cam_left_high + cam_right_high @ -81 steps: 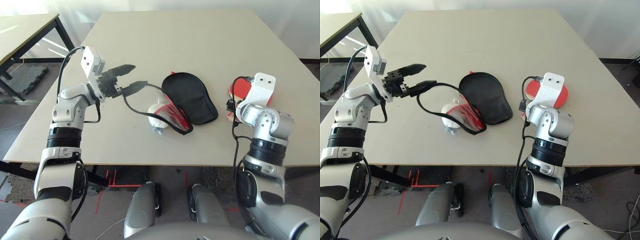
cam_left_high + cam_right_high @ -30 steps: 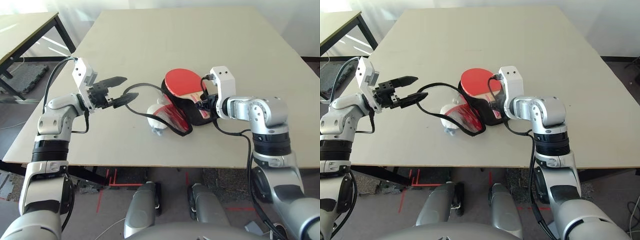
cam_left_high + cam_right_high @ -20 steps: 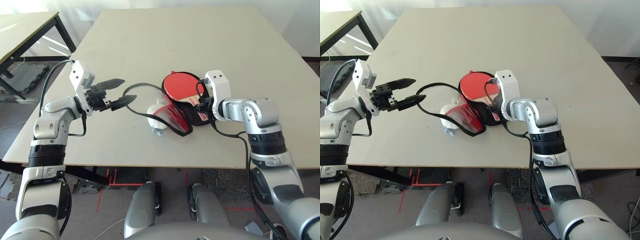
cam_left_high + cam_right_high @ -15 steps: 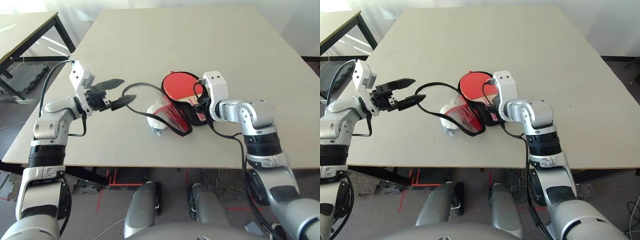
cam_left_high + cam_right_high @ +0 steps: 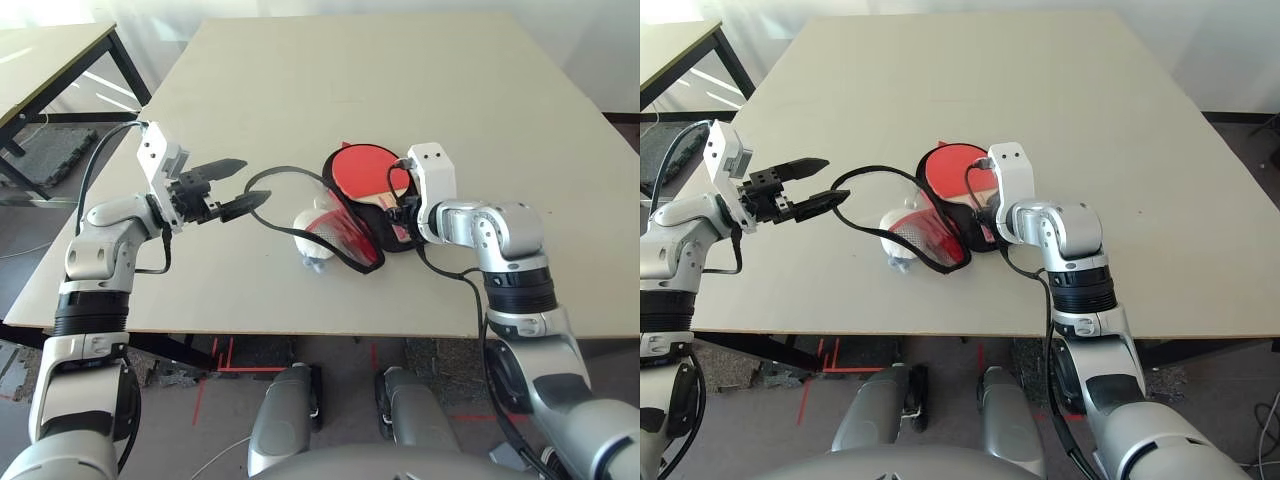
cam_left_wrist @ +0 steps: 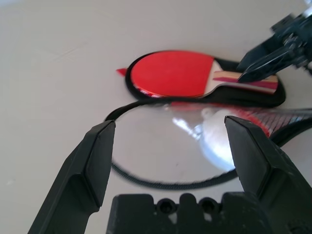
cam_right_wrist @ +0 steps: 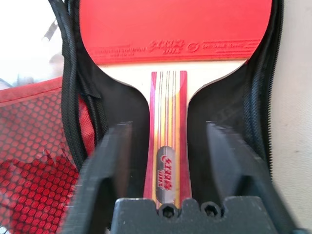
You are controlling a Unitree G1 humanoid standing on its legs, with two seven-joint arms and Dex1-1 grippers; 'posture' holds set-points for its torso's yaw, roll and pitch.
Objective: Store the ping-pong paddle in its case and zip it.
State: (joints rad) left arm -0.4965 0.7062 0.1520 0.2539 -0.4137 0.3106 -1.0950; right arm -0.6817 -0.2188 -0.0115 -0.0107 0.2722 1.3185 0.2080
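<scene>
Paddle: your paddle (image 7: 168,87) lies face up in the open half of the case (image 5: 352,245), red rubber toward the far side of the desk, striped wooden handle pointing back toward you.
Right hand: your right hand (image 7: 168,165) sits low over the handle with its two fingers (image 7: 109,161) spread, one on each side of the wood; you can see a gap between each finger and the handle, so it is released, not gripping.
Case: it lies unzipped near the middle of the desk (image 5: 400,100). The black-lined half carries the paddle; the red mesh flap (image 7: 39,170) is folded out to your left of it, lying just beside the handle.
Pendant: a white plush pendant (image 5: 312,240) rests on the desk touching the flap's near left edge.
Cover: the black zip edge of the case's clear cover loops out across the desk toward your left hand.
Left hand: your left hand (image 5: 232,187) hovers above the desk, right at the left edge of the case's open cover, fingers wide apart and empty, pointing toward the case. The cover's edge lies below and beyond the fingertips; whether a tip touches it you cannot tell.
Beyond: another table (image 5: 50,50) stands past the desk's far left corner.
</scene>
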